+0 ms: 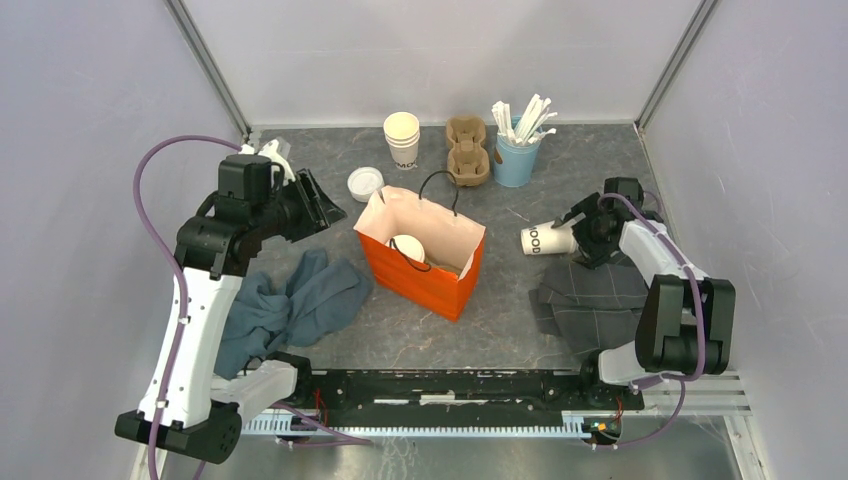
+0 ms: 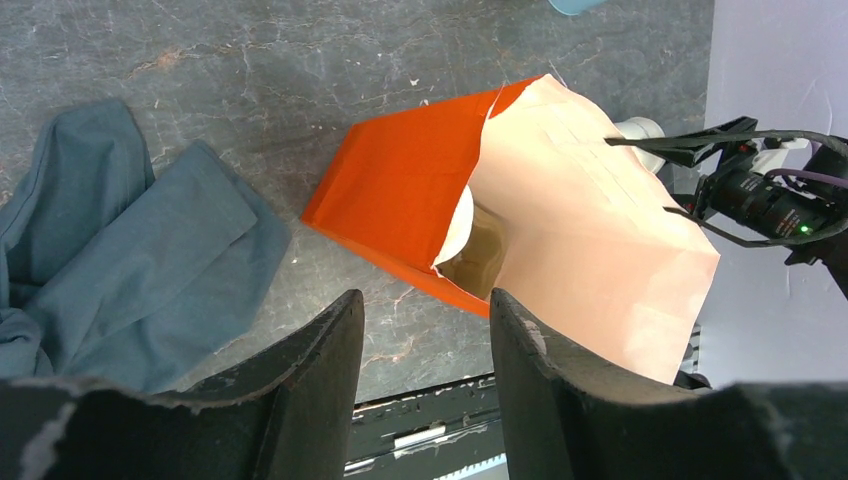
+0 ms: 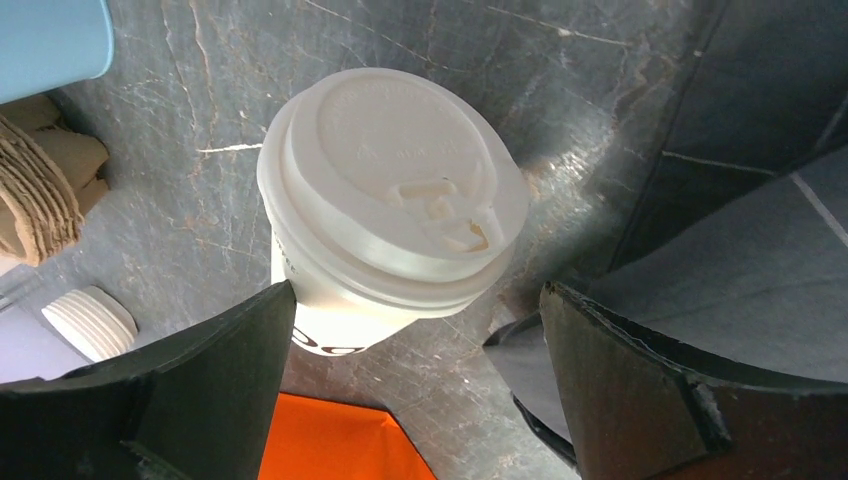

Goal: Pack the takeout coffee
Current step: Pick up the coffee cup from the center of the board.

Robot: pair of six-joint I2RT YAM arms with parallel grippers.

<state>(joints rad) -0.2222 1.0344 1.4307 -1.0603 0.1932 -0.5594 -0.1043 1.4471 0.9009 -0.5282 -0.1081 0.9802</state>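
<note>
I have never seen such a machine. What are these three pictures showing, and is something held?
Two robot arms stand at a table's near edge. The top picture looks down from above; the other two come from cameras on the wrists. On the table stands an open orange bag with one lidded cup inside. The right gripper is open, its fingers on either side of a second lidded cup, which lies on its side, not yet clamped. The left gripper is open and empty, raised to the left of the bag. Also there: a cup stack, loose lids, a cardboard carrier, two cloths.
</note>
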